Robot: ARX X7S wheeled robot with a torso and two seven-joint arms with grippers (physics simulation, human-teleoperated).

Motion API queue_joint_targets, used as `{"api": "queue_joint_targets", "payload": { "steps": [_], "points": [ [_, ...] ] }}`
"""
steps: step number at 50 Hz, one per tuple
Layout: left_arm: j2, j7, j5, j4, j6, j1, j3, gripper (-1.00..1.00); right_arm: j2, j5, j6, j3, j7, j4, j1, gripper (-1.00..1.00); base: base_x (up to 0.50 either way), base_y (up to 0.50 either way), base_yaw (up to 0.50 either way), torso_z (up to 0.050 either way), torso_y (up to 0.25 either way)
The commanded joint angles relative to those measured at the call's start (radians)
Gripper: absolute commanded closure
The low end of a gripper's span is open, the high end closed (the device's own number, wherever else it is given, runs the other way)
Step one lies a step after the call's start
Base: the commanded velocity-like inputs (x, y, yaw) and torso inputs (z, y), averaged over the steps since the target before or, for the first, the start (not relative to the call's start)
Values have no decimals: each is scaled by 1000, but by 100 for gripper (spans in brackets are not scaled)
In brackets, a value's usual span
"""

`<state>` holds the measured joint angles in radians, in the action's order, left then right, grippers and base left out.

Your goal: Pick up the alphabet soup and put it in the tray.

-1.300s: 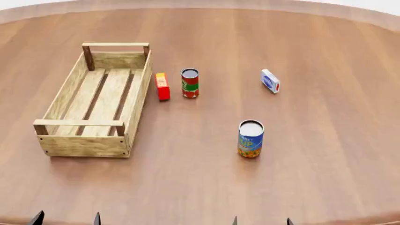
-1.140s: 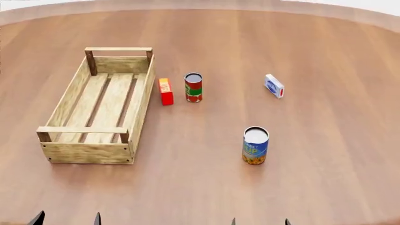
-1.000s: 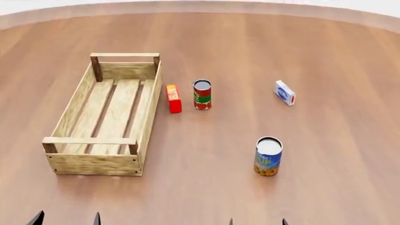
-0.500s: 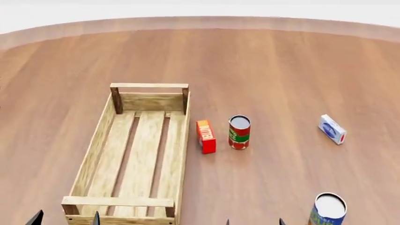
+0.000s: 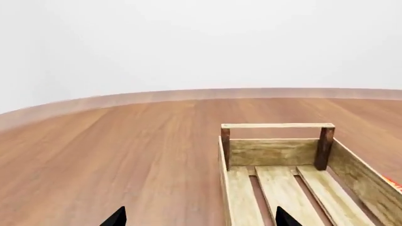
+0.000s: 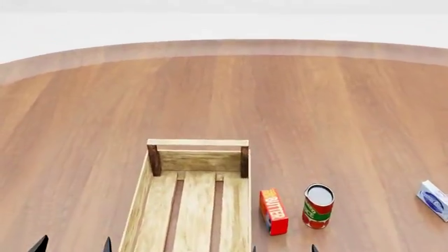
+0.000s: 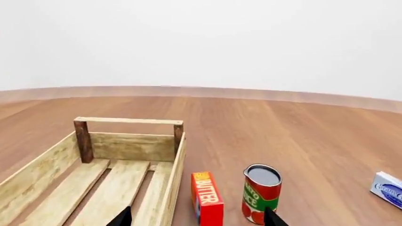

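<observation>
Seen from the head: a round wooden table (image 6: 294, 105), with the tray (image 6: 198, 157) standing at lower centre, its far end wall and two dark corner posts in full view, its near part cut off by the frame edge. Just right of the tray, a red butter box (image 6: 274, 211) lying apart from its side wall; next right, an upright red-and-green can (image 6: 318, 206); further right, at the frame edge, a blue-and-white box (image 6: 434, 200). No sight of the soup can in any view.

Left gripper (image 5: 197, 217): only two dark tips visible, spread wide, holding nothing, by the tray's left side. Right gripper (image 7: 197, 217): two tips likewise spread, empty, framing the butter box.
</observation>
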<state>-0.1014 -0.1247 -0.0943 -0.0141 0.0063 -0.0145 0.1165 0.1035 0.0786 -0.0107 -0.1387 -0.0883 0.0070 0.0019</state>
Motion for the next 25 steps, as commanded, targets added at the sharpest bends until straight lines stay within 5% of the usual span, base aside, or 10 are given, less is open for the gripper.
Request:
{"api": "queue_joint_targets", "payload": {
  "steps": [1, 10, 25],
  "points": [
    [-10, -13, -11, -2, 1, -1, 16, -100, 11, 15, 0, -11, -12, 4, 3, -100, 500, 59, 0, 0, 0],
    [-18, -21, -20, 2, 0, -1, 25, -100, 19, 24, 0, -18, -20, -1, 2, -100, 472, 0, 0, 0, 0],
    [-30, -34, -32, 8, 4, 1, 36, -100, 22, 47, 101, -9, -76, -71, 0, -100, 0, 0, 0, 0, 0]
  ]
}}
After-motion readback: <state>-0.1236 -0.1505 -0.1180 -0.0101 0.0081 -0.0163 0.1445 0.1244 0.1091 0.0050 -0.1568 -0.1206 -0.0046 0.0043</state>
